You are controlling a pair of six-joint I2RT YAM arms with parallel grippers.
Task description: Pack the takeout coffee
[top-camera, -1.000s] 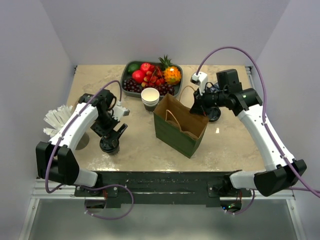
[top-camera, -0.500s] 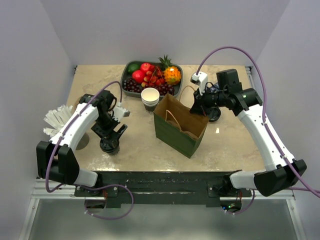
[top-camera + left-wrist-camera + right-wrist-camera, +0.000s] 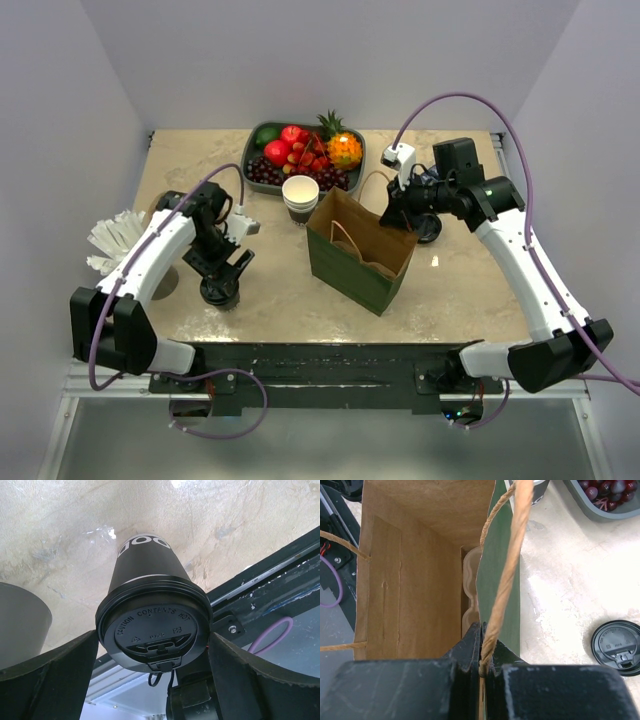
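Our left gripper (image 3: 152, 652) straddles, jaws wide, the lidded coffee (image 3: 150, 587) standing on the table (image 3: 470, 290) at near left, while our right gripper (image 3: 481, 652) pinches the rim of the bag (image 3: 355, 262); lifting and bagging remain.

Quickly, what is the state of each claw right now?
Left claw: open around the takeout coffee, grip not evident.
Right claw: closed on the rim of the paper bag.
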